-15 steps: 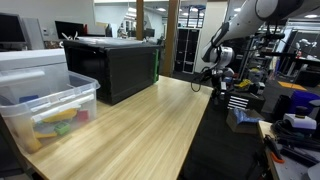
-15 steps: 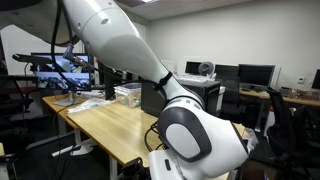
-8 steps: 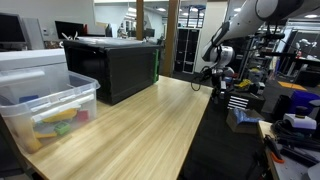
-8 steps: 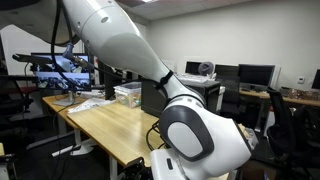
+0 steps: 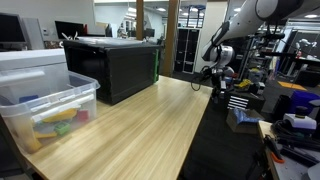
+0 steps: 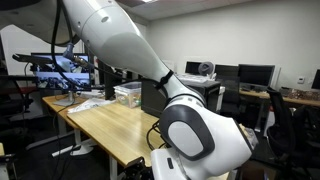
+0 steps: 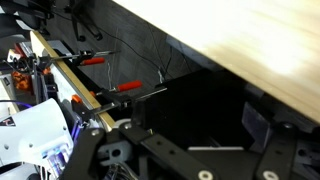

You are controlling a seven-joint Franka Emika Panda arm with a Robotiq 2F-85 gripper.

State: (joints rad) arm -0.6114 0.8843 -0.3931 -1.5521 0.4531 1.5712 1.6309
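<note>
A busy lab with monitors, racks and cable-strewn benches surrounds a long, pale wood-grain worktop (image 5: 140,130), whose near stretch lies bare in an exterior view.

At about ten o'clock on it stands a big black box-shaped cabinet (image 5: 115,65), pushed to the side edge, probably so the middle stays free for the arm.

The large white robot arm (image 6: 110,40) sweeps across the other exterior view from eleven o'clock down to a bulky joint at five o'clock, hiding much of the scene behind it.

At eight o'clock on the worktop sits a clear plastic storage bin (image 5: 72,92) with a white lid-like piece on top and yellow, green and blue bits (image 5: 55,118) inside. It seems parked there as stock, well apart from the arm's end.

The dark tool (image 5: 217,73) hangs at one o'clock, just off the far end of the worktop and pointing down past its edge. Its jaws are spread wide with nothing between them, so it carries nothing.

That far edge is the nearest thing to it. In the wrist view the pale board (image 7: 240,40) fills the two o'clock corner above a dark gap.

Small red-handled clamps (image 7: 125,87) lie at nine o'clock there, near the tool but not touched.
</note>
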